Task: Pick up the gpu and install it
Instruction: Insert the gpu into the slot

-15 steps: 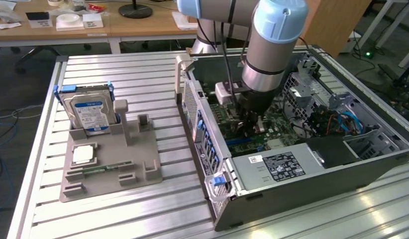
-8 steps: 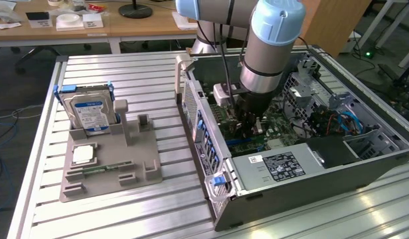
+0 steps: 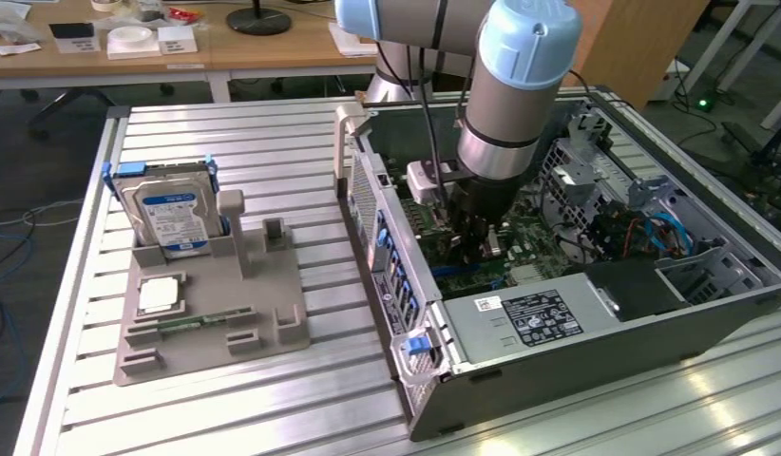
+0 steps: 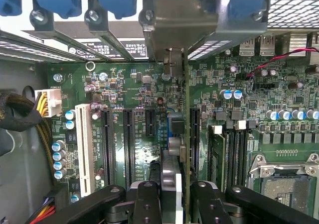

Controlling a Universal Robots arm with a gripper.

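In the wrist view my gripper (image 4: 174,196) is shut on the gpu (image 4: 174,134), which I see edge-on as a thin upright card between the two black fingers (image 4: 144,199). Its metal bracket (image 4: 169,30) reaches to the case's rear slot openings. The card hangs over the green motherboard (image 4: 124,84), in line with the long black expansion slots (image 4: 193,134); I cannot tell whether its edge touches a slot. In the exterior view the gripper (image 3: 477,242) is lowered inside the open computer case (image 3: 556,323), and the arm hides most of the card.
A grey parts holder (image 3: 200,328) on the slatted table carries a silver hard drive (image 3: 175,217) with a blue-white label, a narrow green memory stick (image 3: 194,323) and a small square chip (image 3: 156,294). Inside the case there are a white slot (image 4: 84,149), memory slots (image 4: 234,154), a processor socket (image 4: 284,184) and cable bundles (image 4: 20,114).
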